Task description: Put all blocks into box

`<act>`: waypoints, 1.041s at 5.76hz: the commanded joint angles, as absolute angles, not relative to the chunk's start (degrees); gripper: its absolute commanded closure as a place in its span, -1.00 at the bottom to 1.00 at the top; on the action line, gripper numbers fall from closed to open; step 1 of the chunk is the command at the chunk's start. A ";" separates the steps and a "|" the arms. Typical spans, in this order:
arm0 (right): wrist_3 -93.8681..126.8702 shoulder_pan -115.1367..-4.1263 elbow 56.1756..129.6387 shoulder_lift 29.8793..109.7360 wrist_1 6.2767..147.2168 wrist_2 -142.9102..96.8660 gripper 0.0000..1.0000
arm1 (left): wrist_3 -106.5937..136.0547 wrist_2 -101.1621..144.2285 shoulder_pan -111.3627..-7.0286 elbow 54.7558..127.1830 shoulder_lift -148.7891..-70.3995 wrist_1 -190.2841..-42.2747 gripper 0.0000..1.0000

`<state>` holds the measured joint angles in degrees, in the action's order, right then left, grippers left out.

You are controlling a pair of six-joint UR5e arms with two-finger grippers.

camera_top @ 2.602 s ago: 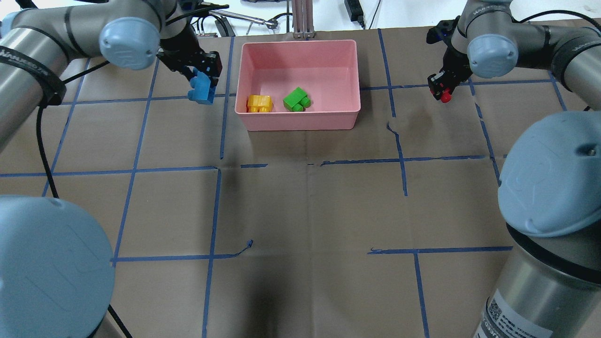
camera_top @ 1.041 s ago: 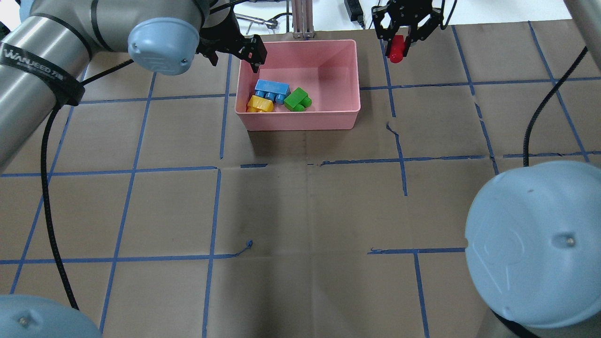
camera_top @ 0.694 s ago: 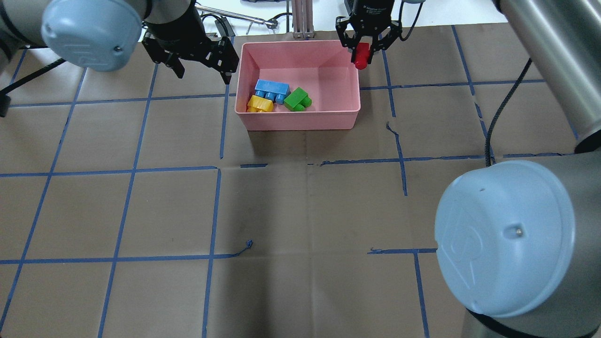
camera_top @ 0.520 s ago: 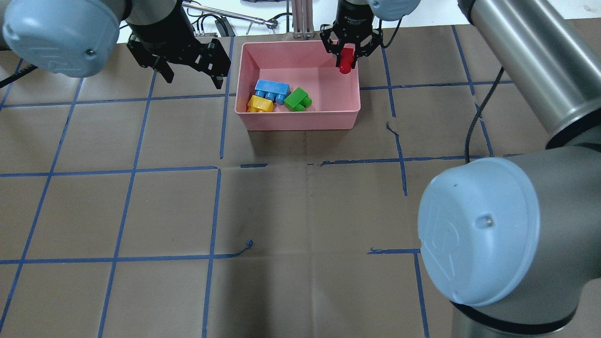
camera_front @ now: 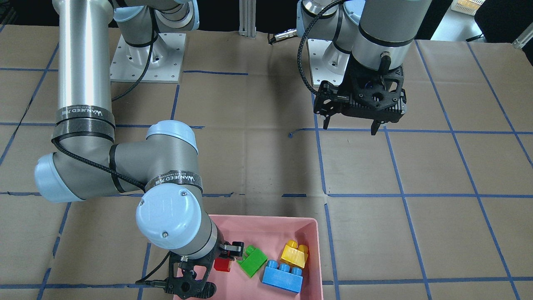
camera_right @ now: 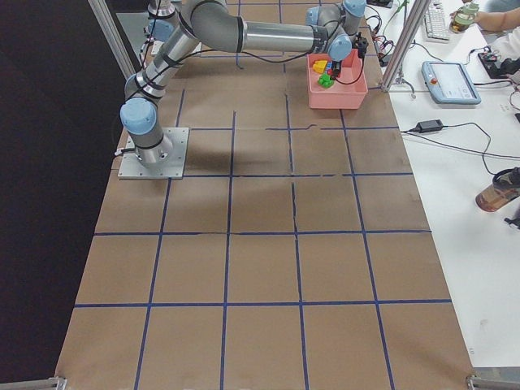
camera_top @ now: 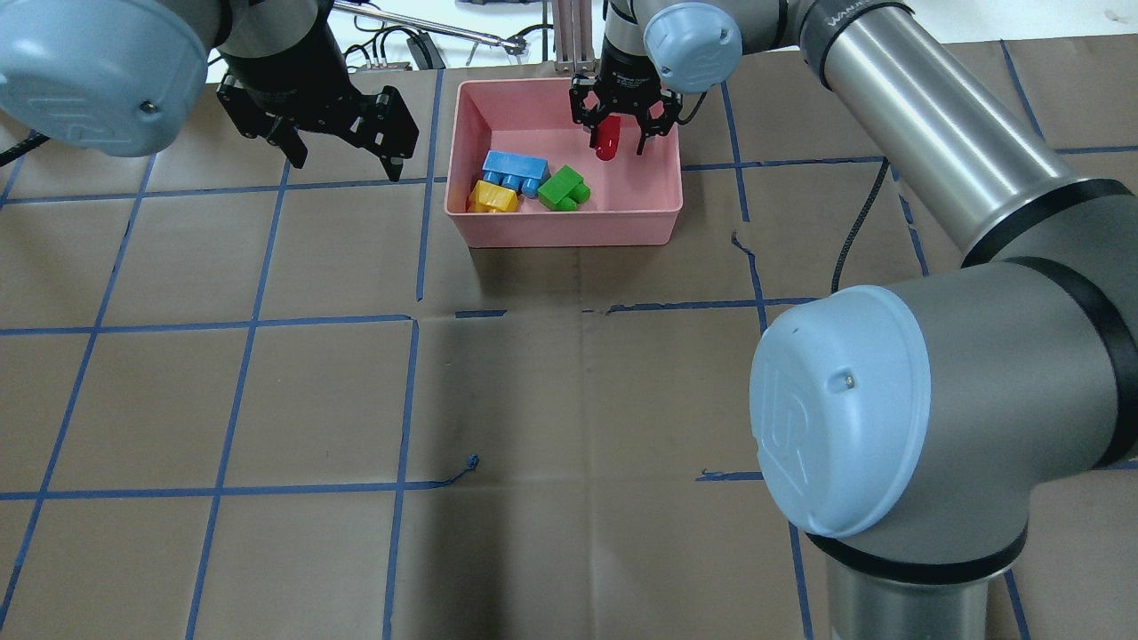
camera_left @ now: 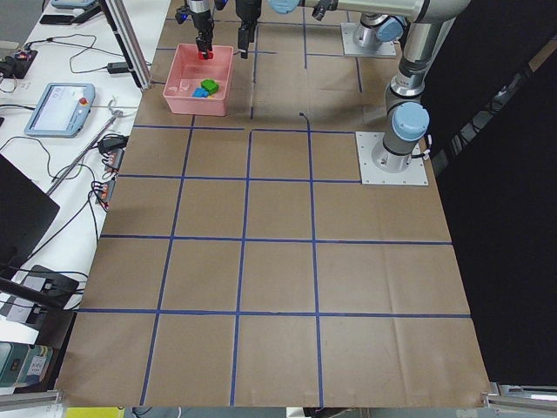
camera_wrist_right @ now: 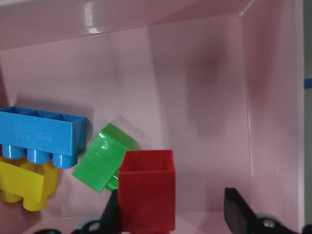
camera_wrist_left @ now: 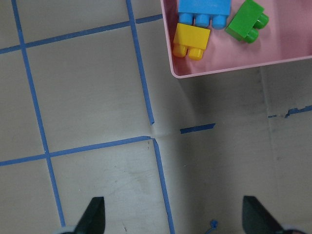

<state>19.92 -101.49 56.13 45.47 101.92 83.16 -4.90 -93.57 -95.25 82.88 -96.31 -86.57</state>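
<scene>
Overhead: the right gripper (camera_top: 619,144) has moved in over the shallow pink plastic tray (camera_top: 569,229), its jaws now parted. The small red one-stud brick (camera_top: 608,140) stands vertical between them, stud down. The left gripper (camera_top: 343,158), spread wide, has backed off upward.

Right wrist: the red brick touches one finger only, overlapping the corner of the green two-stud brick (camera_wrist_right: 102,163). The blue three-stud brick (camera_wrist_right: 39,130) and the yellow two-stud brick (camera_wrist_right: 24,183) lie to the left.

Pink box (camera_top: 569,229); 4 blocks (camera_top: 514,165): blue, yellow, green, red; brown table (camera_top: 533,400), blue-gridded.
</scene>
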 commanded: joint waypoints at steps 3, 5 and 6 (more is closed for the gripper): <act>5.02 -100.72 57.38 46.50 100.18 86.28 -0.99 | 2.02 -93.87 -95.19 83.94 -95.10 -86.75 -1.00; -5.78 -100.37 57.58 46.66 101.07 90.68 -0.99 | 0.98 -93.08 -94.14 84.63 -95.36 -86.23 -1.00; -5.89 -97.76 57.74 48.41 99.59 92.44 -0.99 | 0.27 -91.34 -92.22 86.38 -94.58 -85.79 -1.00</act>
